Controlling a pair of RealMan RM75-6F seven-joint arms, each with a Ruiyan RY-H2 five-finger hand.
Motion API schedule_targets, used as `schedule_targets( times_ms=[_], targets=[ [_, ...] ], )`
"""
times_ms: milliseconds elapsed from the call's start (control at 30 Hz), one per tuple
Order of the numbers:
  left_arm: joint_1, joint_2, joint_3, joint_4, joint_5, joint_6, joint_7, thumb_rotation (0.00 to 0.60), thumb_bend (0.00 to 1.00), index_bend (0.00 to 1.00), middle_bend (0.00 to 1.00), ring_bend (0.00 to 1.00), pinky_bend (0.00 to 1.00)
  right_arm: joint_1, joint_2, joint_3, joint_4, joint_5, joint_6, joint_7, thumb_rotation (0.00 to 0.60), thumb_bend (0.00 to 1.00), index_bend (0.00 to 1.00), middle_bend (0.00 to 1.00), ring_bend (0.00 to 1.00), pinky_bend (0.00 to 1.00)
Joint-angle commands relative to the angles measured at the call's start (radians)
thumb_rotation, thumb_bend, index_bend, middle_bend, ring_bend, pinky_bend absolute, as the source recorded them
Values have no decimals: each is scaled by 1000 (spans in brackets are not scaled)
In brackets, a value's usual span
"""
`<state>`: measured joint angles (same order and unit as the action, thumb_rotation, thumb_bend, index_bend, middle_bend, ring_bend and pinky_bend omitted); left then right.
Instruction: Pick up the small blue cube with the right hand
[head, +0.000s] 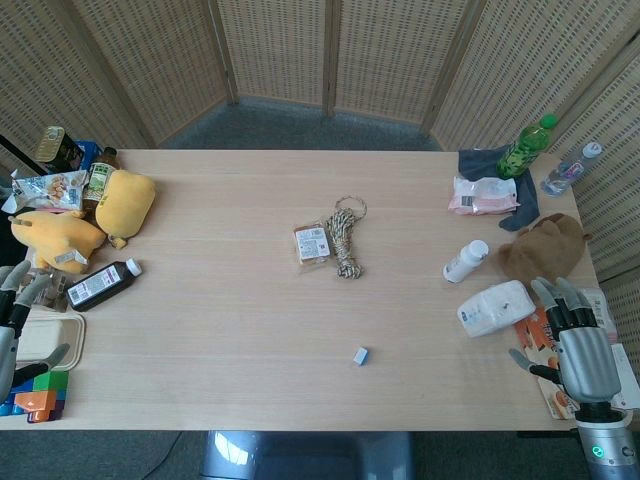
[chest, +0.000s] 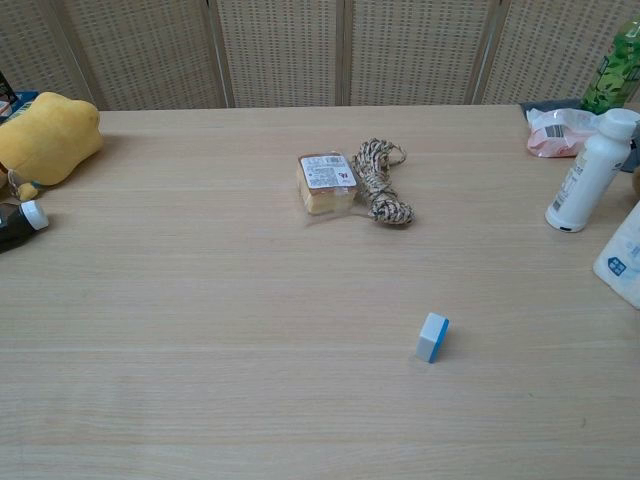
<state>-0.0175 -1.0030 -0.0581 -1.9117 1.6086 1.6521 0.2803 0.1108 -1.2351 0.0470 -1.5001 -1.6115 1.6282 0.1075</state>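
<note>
The small blue cube (head: 361, 355) lies alone on the wooden table (head: 250, 320) near its front edge, a little right of centre; in the chest view the cube (chest: 432, 337) shows a pale top and a blue side. My right hand (head: 580, 345) hovers at the table's right front corner, far to the right of the cube, fingers spread and holding nothing. My left hand (head: 15, 320) is at the left edge, fingers apart and empty. Neither hand shows in the chest view.
A wrapped snack (head: 311, 243) and a rope coil (head: 346, 232) lie mid-table. A white bottle (head: 466, 261), white packet (head: 495, 307), brown plush (head: 545, 247), pink pack (head: 483, 195) and green bottle (head: 526, 146) crowd the right side. Yellow plush toys (head: 122, 205), a dark bottle (head: 103, 284) and coloured blocks (head: 38, 395) sit left.
</note>
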Motion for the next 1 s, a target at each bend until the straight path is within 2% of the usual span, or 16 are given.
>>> schedule_targets(
  times_ms=[33, 400, 567, 733, 1000],
  targets=[
    [0, 1, -1, 1, -1, 0, -1, 600, 0, 162, 0, 0, 0, -1, -1, 0, 0, -2, -1, -2, 600, 0, 0, 0, 0, 0],
    [-4, 0, -4, 9, -9, -13, -10, 600, 0, 162, 0, 0, 0, 1, -17, -6, 10, -14, -23, -10, 600, 1, 0, 0, 0, 0],
    [-8, -8, -3, 14, -17, -24, -6, 600, 0, 162, 0, 0, 0, 10, -27, -35, 21, -56, -45, 24, 600, 0, 1, 0, 0, 0],
    [-8, -14, -4, 20, -21, -27, 5, 600, 0, 163, 0, 0, 0, 57, -41, -98, 61, -122, -151, 61, 600, 0, 28, 0, 0, 0],
    [-14, -28, -8, 34, -35, -38, 15, 600, 0, 163, 0, 0, 0, 172, -62, -122, 22, -190, -297, 99, 600, 0, 65, 0, 0, 0]
  ],
)
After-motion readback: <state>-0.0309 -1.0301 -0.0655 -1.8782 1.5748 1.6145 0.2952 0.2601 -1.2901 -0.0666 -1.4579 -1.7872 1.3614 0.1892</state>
